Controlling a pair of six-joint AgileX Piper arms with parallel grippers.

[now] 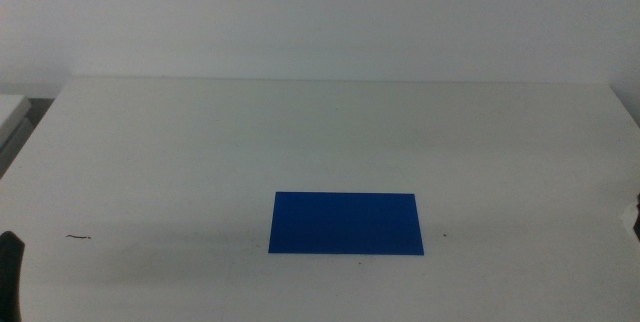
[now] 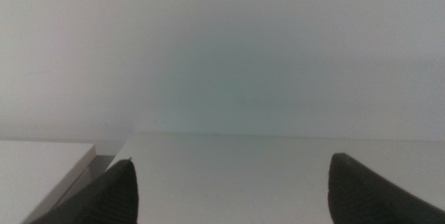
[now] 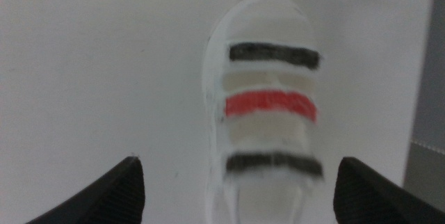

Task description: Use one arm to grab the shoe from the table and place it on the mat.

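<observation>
The blue mat (image 1: pixel 346 224) lies flat on the white table (image 1: pixel 200 142), a little right of centre and near the front. The shoe (image 3: pixel 271 104), a white sandal with black, red and black straps, shows clearly only in the right wrist view. It lies on the table between the wide-open jaws of my right gripper (image 3: pixel 240 189) and is not held. It is mostly out of the middle view. My left gripper (image 2: pixel 229 189) is open and empty. It waits at the front left corner, where only a dark tip (image 1: pixel 8 272) shows.
A small dark mark (image 1: pixel 78 236) is on the table at the front left. A second white surface (image 1: pixel 12 112) stands beyond the table's left edge. The table's edge (image 3: pixel 434 113) runs close beside the shoe.
</observation>
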